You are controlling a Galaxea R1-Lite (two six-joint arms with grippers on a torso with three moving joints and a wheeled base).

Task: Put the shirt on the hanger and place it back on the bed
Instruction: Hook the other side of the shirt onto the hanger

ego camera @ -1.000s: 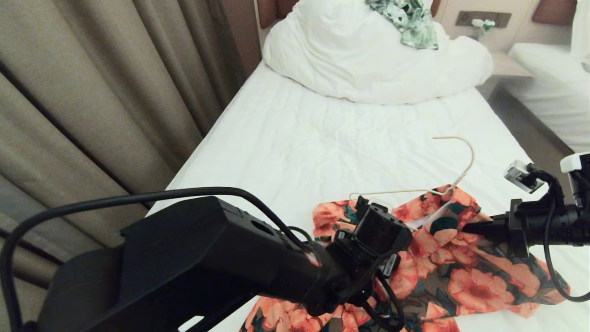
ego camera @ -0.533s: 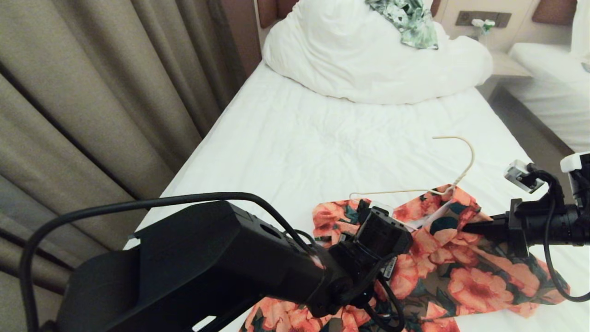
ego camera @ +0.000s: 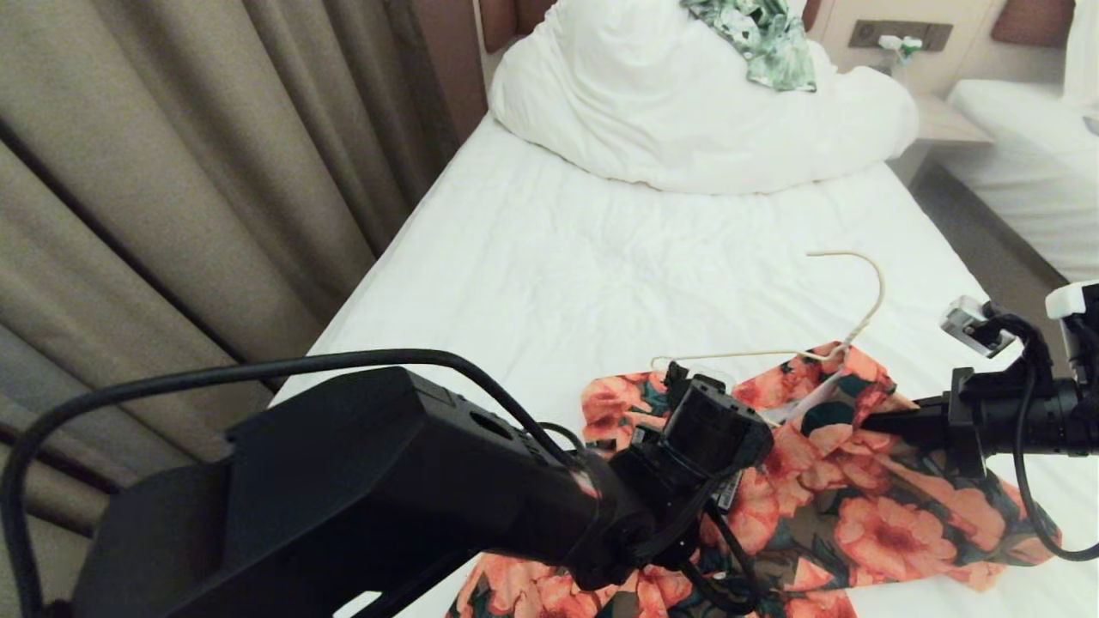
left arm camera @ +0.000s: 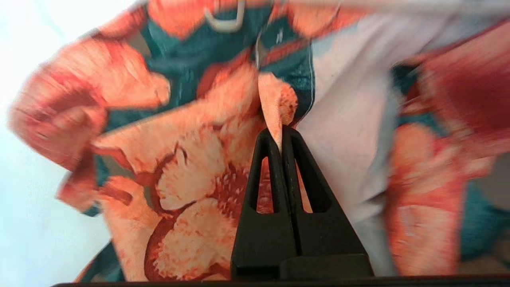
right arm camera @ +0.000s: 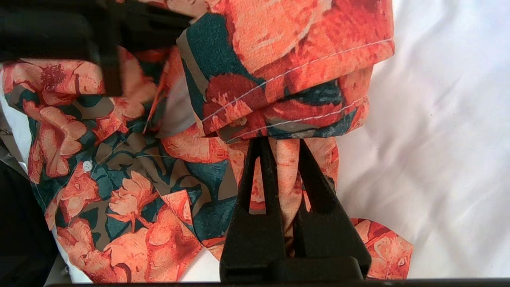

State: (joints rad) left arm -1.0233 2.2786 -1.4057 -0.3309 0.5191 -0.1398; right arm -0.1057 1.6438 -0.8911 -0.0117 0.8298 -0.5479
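Observation:
The floral shirt lies crumpled on the near part of the bed. The cream hanger lies at its far edge, hook pointing up the bed and lower part under the collar; one notch hook shows in the left wrist view. My left gripper is shut on a thin fold of the shirt near the collar, mostly hidden in the head view behind its wrist. My right gripper is shut on a bunched fold of the shirt at the right side.
A bulky white duvet fills the head of the bed, with a green-and-white leafy garment on top. Brown curtains hang along the left side. A second white bed and a nightstand stand to the right.
The left arm's bulky link swayed slightly to the right and came back. Shirt, hanger and right arm stay where they were.

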